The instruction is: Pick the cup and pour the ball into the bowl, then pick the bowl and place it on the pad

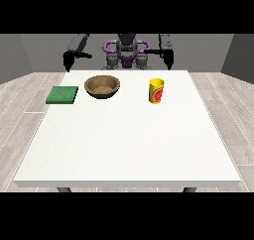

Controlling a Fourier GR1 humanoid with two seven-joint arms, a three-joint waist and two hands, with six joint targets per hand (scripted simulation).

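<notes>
A yellow cup [156, 90] with a red mark on its side stands upright on the white table [129, 145], toward the far edge and to the view's right of centre. The ball cannot be seen from here (the cup's inside is hidden). To the view's left of the cup, well apart from it, sits a brown bowl [102, 86], also upright. Further left, just beside the bowl but not touching it, a flat green pad [62, 94] lies near the table's left edge.

Both hands hang at the far edge of the table — the hand at the view's right [169, 61] behind the cup, the hand at the view's left [67, 63] behind the pad. Neither touches anything; how their fingers lie I cannot tell.
</notes>
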